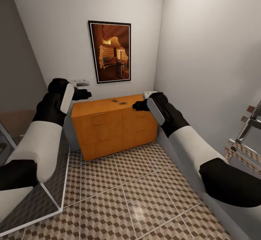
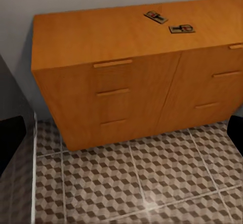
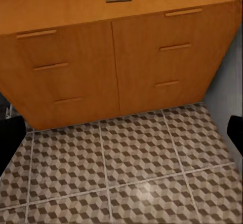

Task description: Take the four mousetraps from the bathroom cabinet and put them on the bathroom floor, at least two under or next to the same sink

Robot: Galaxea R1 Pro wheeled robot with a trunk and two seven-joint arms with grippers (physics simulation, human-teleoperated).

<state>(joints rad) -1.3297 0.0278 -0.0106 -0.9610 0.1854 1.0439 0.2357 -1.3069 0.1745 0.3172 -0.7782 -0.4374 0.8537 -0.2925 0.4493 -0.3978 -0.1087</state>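
Both arms hang over the tiled floor (image 1: 137, 196), tool states I cannot tell, while two mousetraps (image 2: 181, 29) near the cabinet's (image 1: 108, 131) back edge look light, stiff, best pinched across the board's edges.

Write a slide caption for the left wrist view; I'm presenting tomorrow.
Two mousetraps lie on the orange cabinet's flat top, above the cube-patterned bathroom floor.
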